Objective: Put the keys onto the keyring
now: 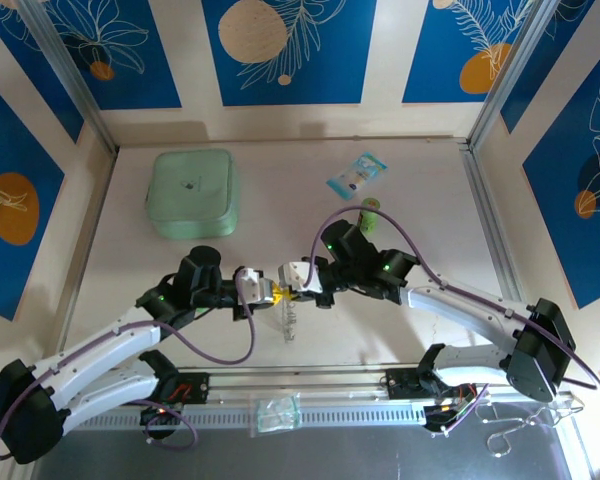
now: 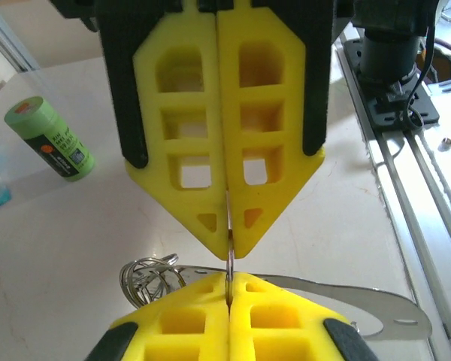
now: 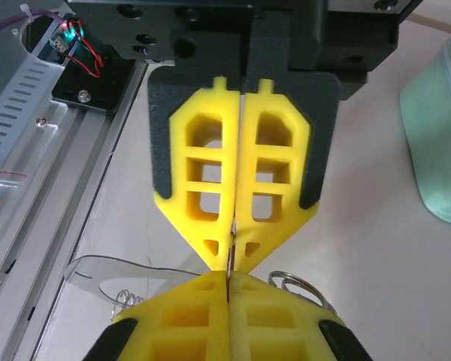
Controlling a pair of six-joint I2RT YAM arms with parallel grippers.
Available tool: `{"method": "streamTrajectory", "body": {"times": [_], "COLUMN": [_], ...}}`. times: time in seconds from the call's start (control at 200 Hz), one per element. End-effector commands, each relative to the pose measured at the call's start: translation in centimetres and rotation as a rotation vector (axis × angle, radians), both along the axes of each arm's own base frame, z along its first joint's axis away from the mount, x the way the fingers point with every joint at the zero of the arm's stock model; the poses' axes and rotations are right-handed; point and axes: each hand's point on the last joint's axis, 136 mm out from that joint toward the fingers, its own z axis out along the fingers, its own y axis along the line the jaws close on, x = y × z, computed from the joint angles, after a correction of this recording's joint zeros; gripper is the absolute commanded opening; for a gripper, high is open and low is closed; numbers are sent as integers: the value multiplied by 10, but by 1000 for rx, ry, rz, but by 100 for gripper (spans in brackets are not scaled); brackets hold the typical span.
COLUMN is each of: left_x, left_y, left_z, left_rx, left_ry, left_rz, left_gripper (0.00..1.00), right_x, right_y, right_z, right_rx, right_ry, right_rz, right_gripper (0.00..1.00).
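My left gripper (image 1: pixel 273 292) and right gripper (image 1: pixel 302 288) meet tip to tip over the middle of the table. Both are shut on the keyring (image 2: pixel 230 259), a thin silvery wire seen edge-on between the two pairs of yellow pads. In the left wrist view my own left gripper (image 2: pixel 230 278) is at the bottom and the right gripper (image 2: pixel 230 247) faces it from above. A bunch of small shiny rings (image 2: pixel 146 277) hangs beside the pinch, also seen as the rings (image 3: pixel 297 287) in the right wrist view. A pale curved strip (image 2: pixel 361 302) runs under the tips. The keys are hidden.
A green cylinder (image 1: pixel 370 215) stands behind the right arm, with a blue-and-white packet (image 1: pixel 357 175) farther back. A mint-green pouch (image 1: pixel 192 193) lies at the back left. The metal rail (image 1: pixel 310 378) runs along the near edge with a clear bag (image 1: pixel 278 412) on it.
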Motion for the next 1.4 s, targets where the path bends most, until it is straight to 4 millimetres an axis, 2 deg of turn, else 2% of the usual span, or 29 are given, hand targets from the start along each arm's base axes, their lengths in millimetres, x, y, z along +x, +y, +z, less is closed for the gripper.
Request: {"method": "streamTrajectory", "body": {"times": [0.0, 0.05, 0.075, 0.11, 0.18, 0.255, 0.34, 0.665, 0.875, 1.02, 1.185, 1.23, 1.395], "left_x": [-4, -4, -4, -3, -3, -4, -5, -13, -15, -15, -14, -13, -12], "left_y": [-5, -5, -5, -5, -5, -6, -6, -6, -6, -7, -8, -8, -9], "left_z": [16, 16, 17, 18, 21, 24, 24, 21, 20, 19, 20, 20, 19], "left_rx": [-28, -31, -39, -53, -93, -136, -154, -157, -157, -150, -155, -156, -150], "left_ry": [-8, -8, -9, -11, -15, -12, 4, 54, 70, 72, 77, 78, 75], "left_rz": [-39, -34, -29, -22, -10, -6, -3, -29, -36, -40, -36, -30, -31], "left_gripper": [0, 0, 0, 0, 0, 0, 0, 0, 0, 0, 1, 6, 9], "right_x": [-2, 2, 2, 4, 6, 4, -1, -1, 1, -1, -4, -6, -11], "right_y": [6, 3, -1, -6, -18, -26, -25, -5, 1, 2, 4, 4, 8], "right_z": [21, 26, 29, 34, 37, 35, 30, 18, 16, 18, 16, 16, 16], "right_rx": [57, 102, 132, 179, 254, 296, 304, 269, 247, 252, 240, 238, 231], "right_ry": [-12, -6, 2, 19, 59, 71, 85, 78, 75, 76, 92, 101, 122], "right_rz": [17, -13, -24, -40, -77, -91, -87, -77, -81, -72, -51, -43, -9], "right_gripper": [0, 22, 28, 33, 34, 32, 31, 30, 19, 17, 0, 0, 0]}}
